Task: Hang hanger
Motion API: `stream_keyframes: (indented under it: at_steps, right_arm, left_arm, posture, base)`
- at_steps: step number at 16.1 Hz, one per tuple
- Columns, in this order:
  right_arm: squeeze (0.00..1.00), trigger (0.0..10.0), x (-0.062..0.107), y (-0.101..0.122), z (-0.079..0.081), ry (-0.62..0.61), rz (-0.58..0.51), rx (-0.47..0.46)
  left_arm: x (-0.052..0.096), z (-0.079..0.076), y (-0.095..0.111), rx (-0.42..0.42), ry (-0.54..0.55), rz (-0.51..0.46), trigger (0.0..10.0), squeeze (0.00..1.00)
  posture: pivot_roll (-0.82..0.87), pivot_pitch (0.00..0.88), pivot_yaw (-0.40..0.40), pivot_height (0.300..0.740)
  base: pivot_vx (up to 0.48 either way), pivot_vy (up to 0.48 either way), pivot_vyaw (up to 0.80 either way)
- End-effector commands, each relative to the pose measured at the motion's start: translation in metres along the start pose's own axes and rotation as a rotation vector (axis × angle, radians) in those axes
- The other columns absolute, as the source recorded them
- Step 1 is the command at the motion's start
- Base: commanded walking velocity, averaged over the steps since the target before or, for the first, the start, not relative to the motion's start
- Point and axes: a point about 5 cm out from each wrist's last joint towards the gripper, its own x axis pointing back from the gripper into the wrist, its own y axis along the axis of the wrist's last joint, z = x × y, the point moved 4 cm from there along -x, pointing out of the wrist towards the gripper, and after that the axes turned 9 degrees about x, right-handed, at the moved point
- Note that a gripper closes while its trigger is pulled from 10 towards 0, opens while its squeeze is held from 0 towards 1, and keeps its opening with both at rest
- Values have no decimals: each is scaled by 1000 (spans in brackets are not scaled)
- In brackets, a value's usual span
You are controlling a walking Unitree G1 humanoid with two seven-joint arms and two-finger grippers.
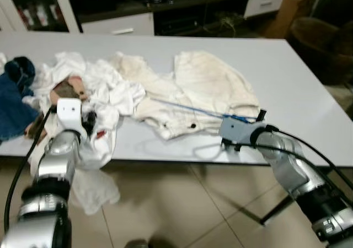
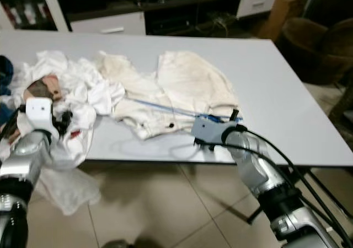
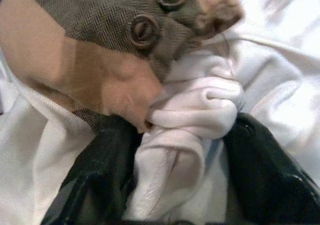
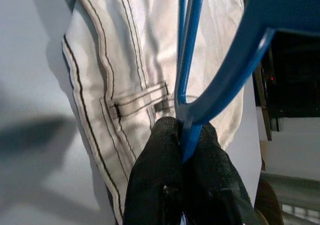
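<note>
Both end effectors grip: right end effector (image 4: 186,150) pinches blue hanger (image 4: 225,75), left end effector (image 3: 175,175) clamps white cloth (image 3: 190,115).

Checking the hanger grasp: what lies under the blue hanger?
The hanger, pinched by the right gripper, is held above cream shorts on the white table. What lies beneath the shorts is covered.

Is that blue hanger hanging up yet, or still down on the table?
Neither. The blue hanger is held above the cream shorts on the table, pinched by the right gripper.
</note>
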Motion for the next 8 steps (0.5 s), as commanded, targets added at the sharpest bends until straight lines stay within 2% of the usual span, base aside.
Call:
stream_keyframes:
  at_steps: [1,3,5,8]
  right_arm:
    - [0,10000,3,-6,1,-2,20,-8]
    - [0,10000,3,-6,1,-1,19,-8]
    - [0,10000,4,-5,3,0,18,-9]
    - [0,10000,5,-6,3,-1,21,-10]
  left_arm:
    - [-5,18,26,-52,40,-57,9843,0]
    - [-6,22,34,-62,49,-72,10000,0]
    - [-10,22,52,-110,44,-108,10000,0]
    - [-13,19,60,-130,38,-123,10000,0]
  posture:
    - [108,0,22,740]
    - [108,0,22,740]
    - [104,0,23,740]
    - [104,0,23,740]
  base:
    - [0,0,0]
    - [0,0,0]
    - [0,0,0]
    - [0,0,0]
